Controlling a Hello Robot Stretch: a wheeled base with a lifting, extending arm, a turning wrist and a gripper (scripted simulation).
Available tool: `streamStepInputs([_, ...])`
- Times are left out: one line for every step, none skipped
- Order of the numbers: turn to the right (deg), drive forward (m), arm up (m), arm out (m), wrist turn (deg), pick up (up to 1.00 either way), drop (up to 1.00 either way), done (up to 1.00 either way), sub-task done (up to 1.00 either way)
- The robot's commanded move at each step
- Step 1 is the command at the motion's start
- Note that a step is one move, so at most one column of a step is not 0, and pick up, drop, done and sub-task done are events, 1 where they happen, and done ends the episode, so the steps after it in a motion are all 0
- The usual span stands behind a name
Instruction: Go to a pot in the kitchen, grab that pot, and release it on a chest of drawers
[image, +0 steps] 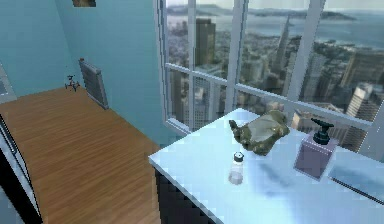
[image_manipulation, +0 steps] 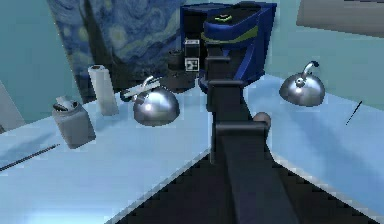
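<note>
**Counter** (image_manipulation: 120, 175): pale and glossy, spanning the arm side view. It carries everything noted below except the last entry.

**Arm** (image_manipulation: 240, 150): dark bar lying out over the counter toward the back wall.

**Painting** (image_manipulation: 110, 30): swirled blue night sky on the wall behind.

**Coffee machine** (image_manipulation: 238, 30): blue, standing at the back beyond the arm's far end.

**Pot** (image_manipulation: 155, 106): your target.
- It is rounded polished steel and sits on the counter left of the arm, near its far end.
- Its handle (image_manipulation: 140, 91) angles up and to the picture's right.
- Expect it to be rigid, fairly weighty and slick.
- The domed body gives thin fingers nothing to bite on, so take the handle, close to where it joins the body, to limit swing.
- It won't break, but a nudge could send it skating on that counter.

**Kettle** (image_manipulation: 302, 88): also steel, with a loop handle, right of the arm and well apart from the pot. Don't confuse the two.

**Paper roll** (image_manipulation: 99, 88) and grey canister (image_manipulation: 72, 121): left of the pot.

**Gripper** (image_manipulation: 178, 78): at the arm's far end by the white marker squares (image_manipulation: 193, 58), near the pot. With the pot and the machine behind it, you cannot tell its finger setting or whether it has anything.

**Shaker** (image: 238, 168): on a white worktop (image: 195, 160) by the windows (image: 250, 50), with a pump bottle (image: 318, 152) nearby.

**Writing**: none legible. The marker squares bear black patterns, not words.
</note>
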Motion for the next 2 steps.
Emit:
streamStepInputs([0.0, 0.00, 0.00, 0.00, 18.0, 0.00, 0.00, 0.00, 0.00])
streamStepInputs([0.0, 0.00, -0.16, 0.00, 0.0, 0.00, 0.00, 0.00, 0.00])
